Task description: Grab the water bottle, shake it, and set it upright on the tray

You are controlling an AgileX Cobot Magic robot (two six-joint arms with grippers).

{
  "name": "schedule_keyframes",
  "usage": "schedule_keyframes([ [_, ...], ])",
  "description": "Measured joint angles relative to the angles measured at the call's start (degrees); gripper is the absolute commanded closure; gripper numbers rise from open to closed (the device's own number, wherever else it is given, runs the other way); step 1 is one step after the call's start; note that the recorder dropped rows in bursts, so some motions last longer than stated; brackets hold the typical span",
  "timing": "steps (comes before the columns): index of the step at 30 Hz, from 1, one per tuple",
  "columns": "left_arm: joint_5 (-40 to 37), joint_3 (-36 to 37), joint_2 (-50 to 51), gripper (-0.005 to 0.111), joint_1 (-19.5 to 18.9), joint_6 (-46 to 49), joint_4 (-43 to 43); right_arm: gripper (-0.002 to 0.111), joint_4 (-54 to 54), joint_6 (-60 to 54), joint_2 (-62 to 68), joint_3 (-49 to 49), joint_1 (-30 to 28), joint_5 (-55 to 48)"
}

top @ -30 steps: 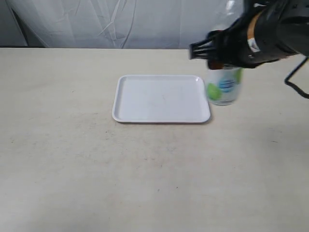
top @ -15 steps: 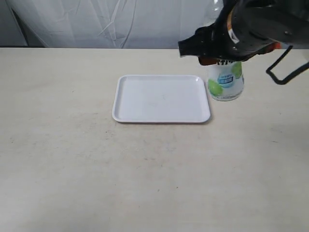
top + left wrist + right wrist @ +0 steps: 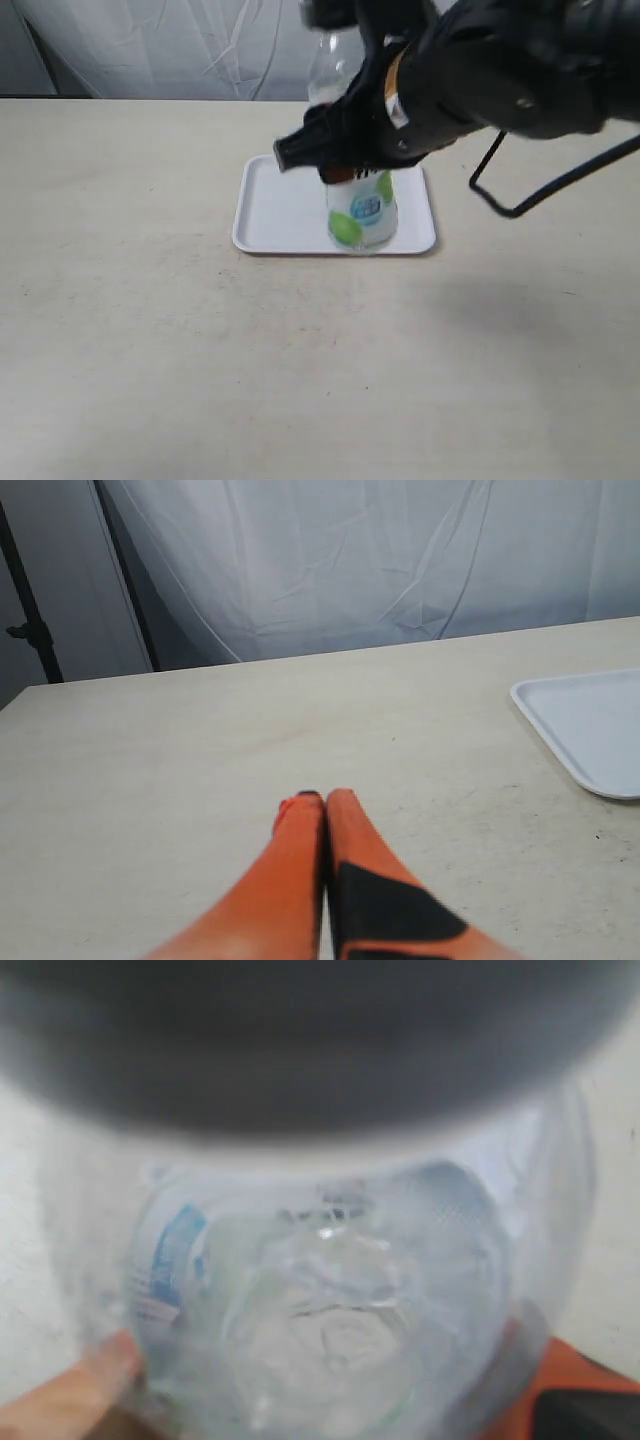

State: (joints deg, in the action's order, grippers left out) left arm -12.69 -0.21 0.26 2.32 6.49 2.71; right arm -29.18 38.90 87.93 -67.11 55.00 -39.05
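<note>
The water bottle [image 3: 362, 212] is upright in my right gripper [image 3: 350, 168], which is shut on its middle, over the near right part of the white tray [image 3: 285, 205]; whether its base touches the tray I cannot tell. Its clear upper part [image 3: 330, 70] rises behind the arm. In the right wrist view the bottle [image 3: 320, 1290] fills the frame between orange fingers [image 3: 70, 1400]. My left gripper [image 3: 324, 802] is shut and empty above the table, with the tray's corner [image 3: 590, 725] off to its side.
A black cable [image 3: 540, 180] loops from the right arm above the table right of the tray. A white curtain [image 3: 200, 45] hangs behind the table's far edge. A dark stand [image 3: 25, 600] is at the curtain's edge.
My right gripper has carried the bottle leftward, from right of the tray to over the tray's near right part. The tray has stayed put.
</note>
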Motion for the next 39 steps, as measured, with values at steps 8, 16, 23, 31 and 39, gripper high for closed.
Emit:
schedule_keyframes([
  [8, 0.0, 0.0, 0.0, 0.106, 0.0, 0.0, 0.0, 0.109, -16.3, 10.1, 4.0, -2.5, -4.5, 15.0],
  [16, 0.0, 0.0, 0.0, 0.106, 0.0, 0.0, 0.0, 0.109, -22.8, 11.9, 15.0, -2.0, -13.6, 33.8],
  [23, 0.0, 0.0, 0.0, 0.106, 0.0, 0.0, 0.0, 0.109, -23.0, 12.1, 21.4, -2.0, -16.6, 37.5],
  [31, 0.0, 0.0, 0.0, 0.106, 0.0, 0.0, 0.0, 0.109, -22.9, 12.1, 25.7, -3.7, -17.0, 39.0],
  [39, 0.0, 0.0, 0.0, 0.106, 0.0, 0.0, 0.0, 0.109, -22.9, 12.2, 27.7, -4.4, -17.0, 41.1],
])
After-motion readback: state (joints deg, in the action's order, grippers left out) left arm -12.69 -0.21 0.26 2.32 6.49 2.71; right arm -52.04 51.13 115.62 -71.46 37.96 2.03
